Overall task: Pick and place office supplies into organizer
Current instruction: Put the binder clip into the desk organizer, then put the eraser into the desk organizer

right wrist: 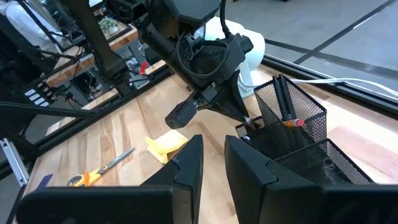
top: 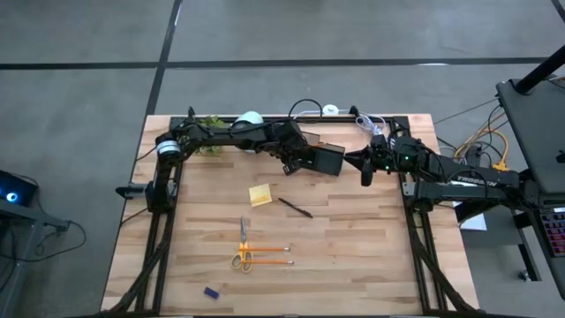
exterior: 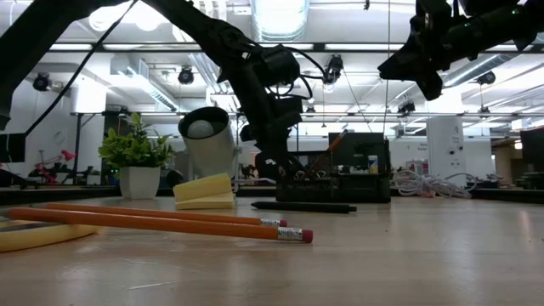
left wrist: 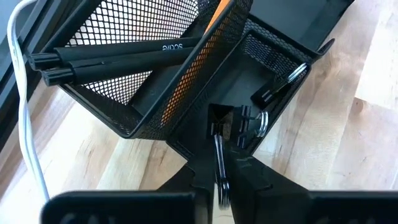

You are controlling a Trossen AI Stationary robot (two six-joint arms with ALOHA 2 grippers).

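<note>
1. While the left gripper (left wrist: 222,186) hangs over the low front compartment of the organizer (top: 325,160) at the back of the table (top: 353,256), its fingers (left wrist: 249,186) are nearly shut on a small dark binder clip (left wrist: 219,155), seen in the left wrist view.
2. More clips (left wrist: 273,87) lie inside that same compartment.
3. The tall mesh back section holds black pens (left wrist: 118,56) and an orange pencil (left wrist: 186,81).
4. The right gripper (right wrist: 214,165) hovers raised just to the right of the organizer; its fingers (right wrist: 186,168) are slightly apart and hold nothing.
5. A yellow sticky-note pad (top: 260,195) lies on the table in front of the organizer, well apart from it.
6. A loose black pen (top: 295,208) lies just right of the pad.
7. Yellow-handled scissors (top: 244,247) lie nearer the front edge, with two orange pencils (top: 265,256) lying across them.
8. A small blue piece (top: 211,292) sits near the front left.
9. A green potted plant (top: 210,124) and a white round device (top: 251,118) stand at the back edge, left of the organizer; a white cable (top: 371,122) lies at the back right.
</note>
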